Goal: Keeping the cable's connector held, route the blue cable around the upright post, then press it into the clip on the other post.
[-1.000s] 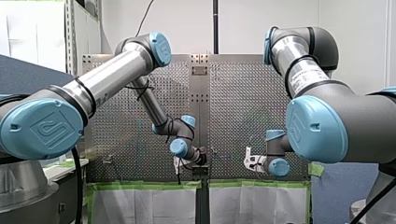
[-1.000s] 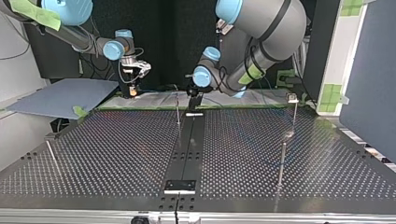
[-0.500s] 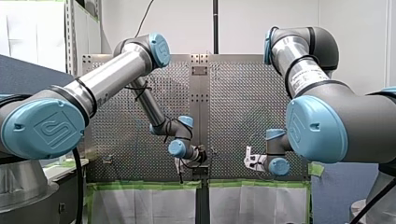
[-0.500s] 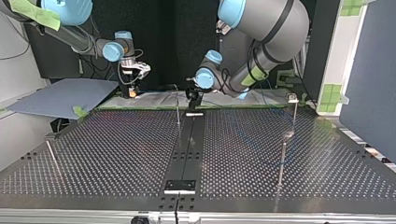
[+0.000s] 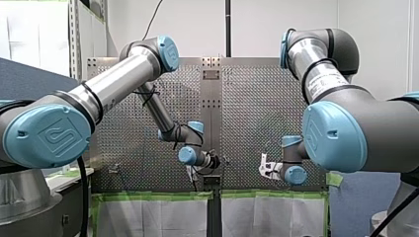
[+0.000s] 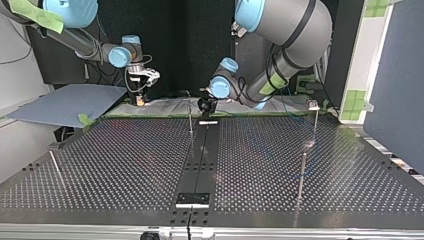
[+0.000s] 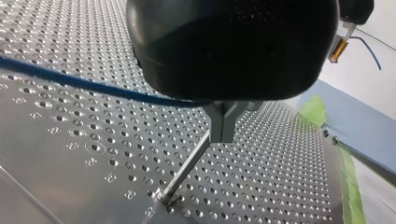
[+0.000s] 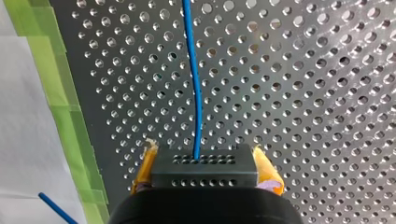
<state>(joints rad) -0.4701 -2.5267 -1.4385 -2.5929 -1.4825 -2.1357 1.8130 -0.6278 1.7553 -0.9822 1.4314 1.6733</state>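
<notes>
In the right wrist view my right gripper point(image 8: 204, 163) is shut on the black connector point(image 8: 204, 171), which sits between its yellow pads point(image 8: 266, 170). The blue cable point(image 8: 194, 79) runs straight ahead from it over the perforated table. In the left wrist view my left gripper point(image 7: 223, 137) has its metal fingers shut on the blue cable point(image 7: 93, 84), just above a thin upright post point(image 7: 187, 165). In the top view that post point(image 6: 190, 117) stands beside my left gripper point(image 6: 205, 106). A post carrying a clip point(image 6: 314, 116) stands at the right rear, and my right gripper point(image 6: 140, 97) hangs at the left rear.
Two more thin posts stand on the table, one at the top view's right point(image 6: 301, 172) and one at its left point(image 6: 55, 167). A black strip point(image 6: 200, 160) runs down the middle. Green tape point(image 8: 70, 116) lines the rear edge. A blue-grey board point(image 6: 70, 102) lies at the left rear.
My left gripper has barely moved. My right gripper has barely moved.
</notes>
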